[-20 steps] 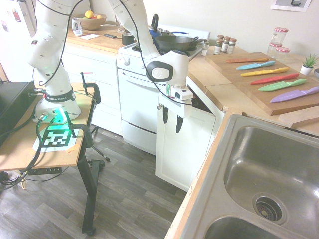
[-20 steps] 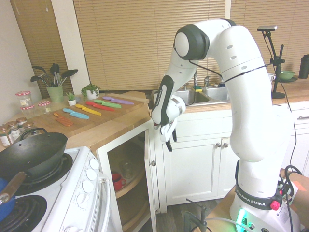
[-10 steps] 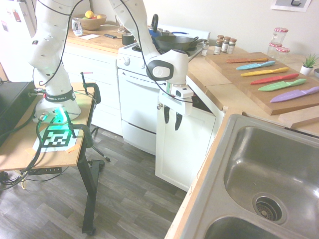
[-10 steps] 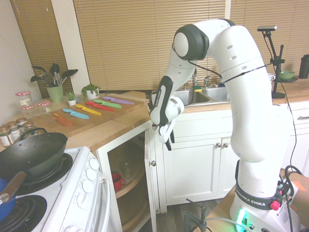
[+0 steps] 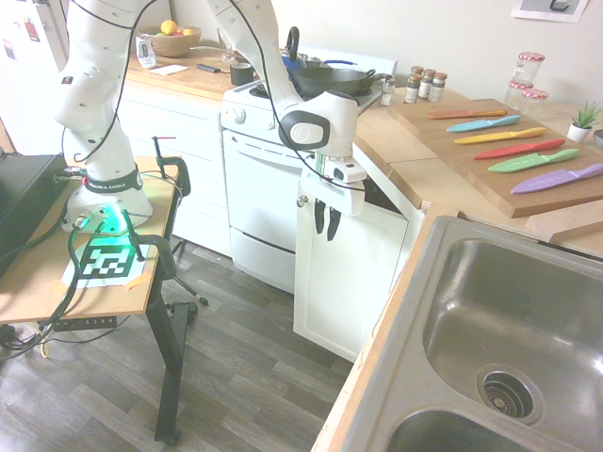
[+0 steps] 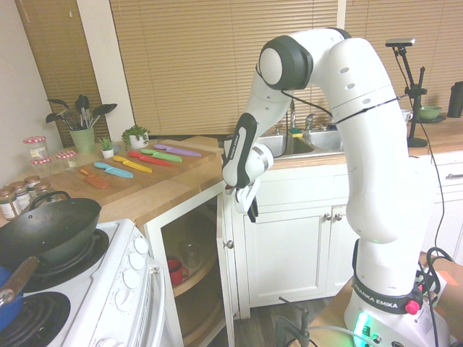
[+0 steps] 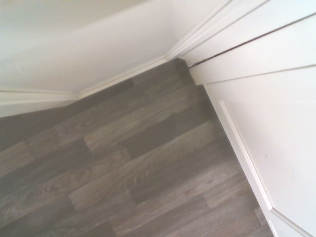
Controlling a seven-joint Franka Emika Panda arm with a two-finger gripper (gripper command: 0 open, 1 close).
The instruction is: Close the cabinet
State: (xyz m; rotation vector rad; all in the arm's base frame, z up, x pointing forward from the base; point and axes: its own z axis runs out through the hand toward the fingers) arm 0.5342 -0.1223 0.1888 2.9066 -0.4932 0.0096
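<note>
Pointing downward, pincer near door

White arm, dark grey joint caps, black cable, 2 black fingers.

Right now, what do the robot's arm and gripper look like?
The arm is glossy white with rounded segments, dark grey joint bands and a thin black cable along it; a dark collar near its base reads FRANKA EMIKA, beside a green glow. The gripper has a white body and two slim black fingers.
</note>
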